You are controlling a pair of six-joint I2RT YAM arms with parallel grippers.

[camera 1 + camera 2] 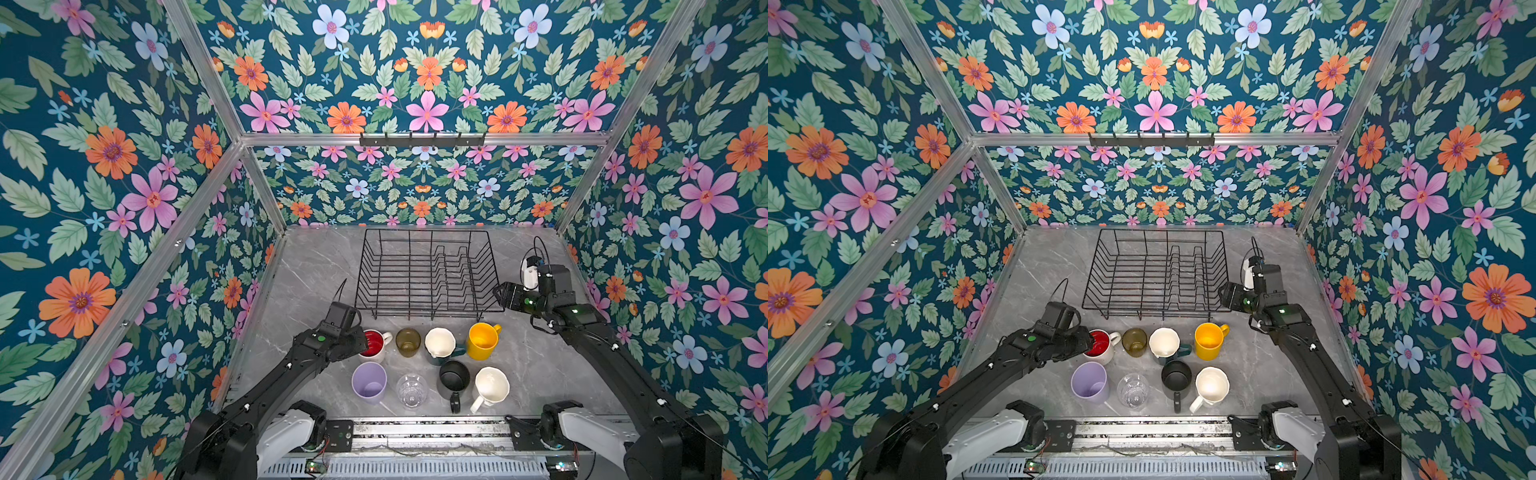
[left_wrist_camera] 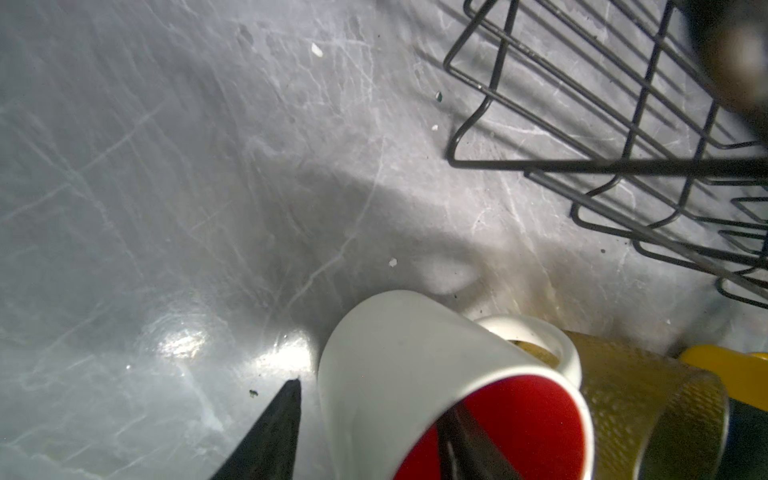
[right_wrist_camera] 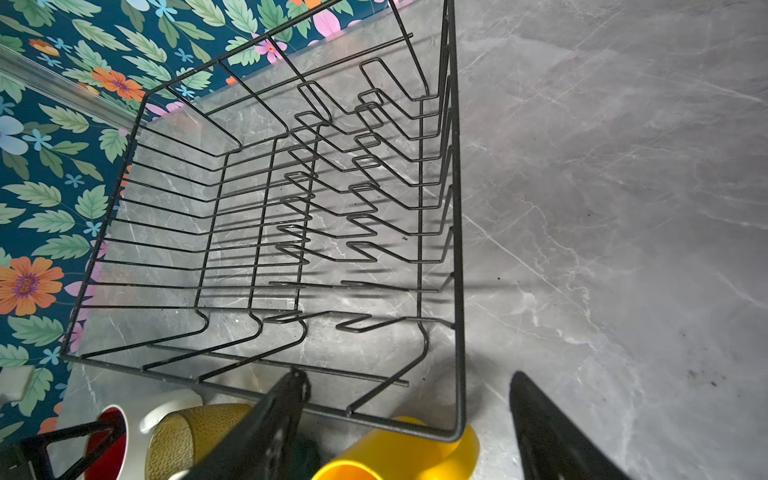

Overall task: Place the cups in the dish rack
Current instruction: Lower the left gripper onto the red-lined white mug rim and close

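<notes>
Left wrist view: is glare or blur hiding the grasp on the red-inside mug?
Left wrist view: two glare patches on the table beside the red-inside mug, not on it; its rim reads clearly, one of the fingers inside, one outside; a blurred dark blob covers the corner over the dish rack. Right wrist view: sharp and evenly lit, rack wires crisp.

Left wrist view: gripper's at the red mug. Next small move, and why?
Probably close the left gripper on the red mug's wall. One finger sits inside the mug, the other outside beside it, with a gap showing. The mug stands upright on the table, and the rack holds no cups yet.
</notes>
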